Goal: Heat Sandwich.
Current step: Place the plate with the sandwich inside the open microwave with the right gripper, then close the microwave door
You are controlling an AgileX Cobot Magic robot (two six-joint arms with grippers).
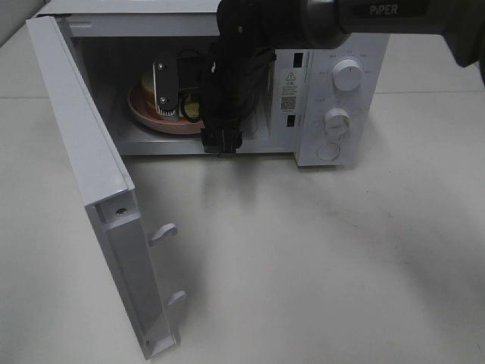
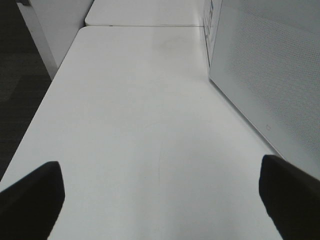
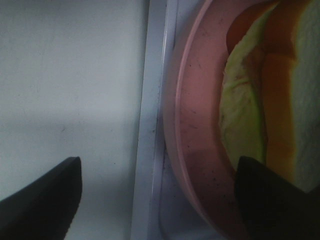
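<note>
Tabletop is plain white, left end effector and right end effector both spread wide.

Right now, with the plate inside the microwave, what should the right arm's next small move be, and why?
Probably draw the right gripper straight back out: its jaws stand wide, the sandwich rests on the pink plate inside the microwave, and the door is open.

white microwave, pink plate, cream-yellow sandwich with orange filling
</note>
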